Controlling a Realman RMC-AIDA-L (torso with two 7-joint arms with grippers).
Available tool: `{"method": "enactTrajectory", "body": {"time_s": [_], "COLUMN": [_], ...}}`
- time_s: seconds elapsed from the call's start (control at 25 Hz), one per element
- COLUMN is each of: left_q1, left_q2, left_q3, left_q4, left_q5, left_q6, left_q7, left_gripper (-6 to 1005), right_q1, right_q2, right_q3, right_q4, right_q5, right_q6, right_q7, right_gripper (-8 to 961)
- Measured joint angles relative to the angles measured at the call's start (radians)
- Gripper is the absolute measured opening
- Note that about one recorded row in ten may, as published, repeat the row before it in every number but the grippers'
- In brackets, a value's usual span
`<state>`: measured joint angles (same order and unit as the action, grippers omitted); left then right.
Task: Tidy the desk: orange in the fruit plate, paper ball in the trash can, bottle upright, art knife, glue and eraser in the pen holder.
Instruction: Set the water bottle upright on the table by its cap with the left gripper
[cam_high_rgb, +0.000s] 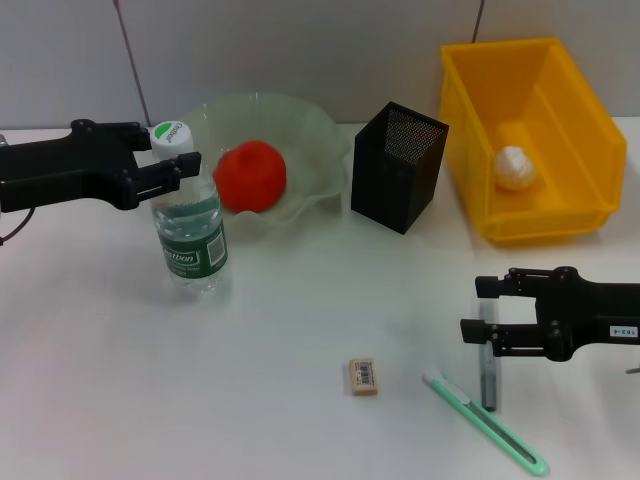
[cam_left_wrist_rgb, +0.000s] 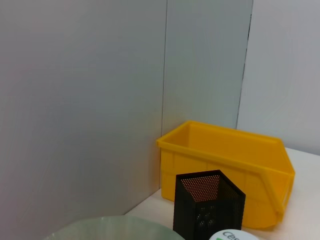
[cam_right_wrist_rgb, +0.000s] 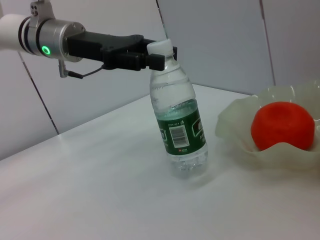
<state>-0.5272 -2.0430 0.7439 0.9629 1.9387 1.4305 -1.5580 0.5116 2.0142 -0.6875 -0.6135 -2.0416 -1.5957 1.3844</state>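
Note:
The clear bottle (cam_high_rgb: 190, 225) with a green label stands upright on the table, left of centre. My left gripper (cam_high_rgb: 172, 158) is shut around its neck just under the white cap (cam_high_rgb: 170, 133); the right wrist view shows the same grip (cam_right_wrist_rgb: 159, 56) on the bottle (cam_right_wrist_rgb: 179, 125). The orange (cam_high_rgb: 250, 175) lies in the translucent fruit plate (cam_high_rgb: 310, 130). The paper ball (cam_high_rgb: 514, 167) lies in the yellow bin (cam_high_rgb: 560, 110). My right gripper (cam_high_rgb: 483, 308) is open, over the top end of the grey glue stick (cam_high_rgb: 488, 375). The green art knife (cam_high_rgb: 485, 422) and the eraser (cam_high_rgb: 364, 376) lie on the table.
The black mesh pen holder (cam_high_rgb: 398, 165) stands between plate and bin; it also shows in the left wrist view (cam_left_wrist_rgb: 207, 207) in front of the bin (cam_left_wrist_rgb: 230, 160). White table (cam_high_rgb: 300, 320), grey wall panels behind.

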Motion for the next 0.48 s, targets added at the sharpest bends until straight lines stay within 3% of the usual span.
{"method": "enactTrajectory", "body": {"time_s": [0.48], "left_q1": [0.003], "left_q2": [-0.006], "left_q3": [0.0], "left_q4": [-0.017], "left_q5": [-0.001], "left_q6": [-0.027], "left_q7": [0.041], "left_gripper": [490], "right_q1": [-0.002], "right_q2": [0.0], "right_q3": [0.008], "right_q4": [0.0], "right_q5": [0.0], "right_q6": [0.0], "right_q7": [0.015], "right_gripper": [739]}}
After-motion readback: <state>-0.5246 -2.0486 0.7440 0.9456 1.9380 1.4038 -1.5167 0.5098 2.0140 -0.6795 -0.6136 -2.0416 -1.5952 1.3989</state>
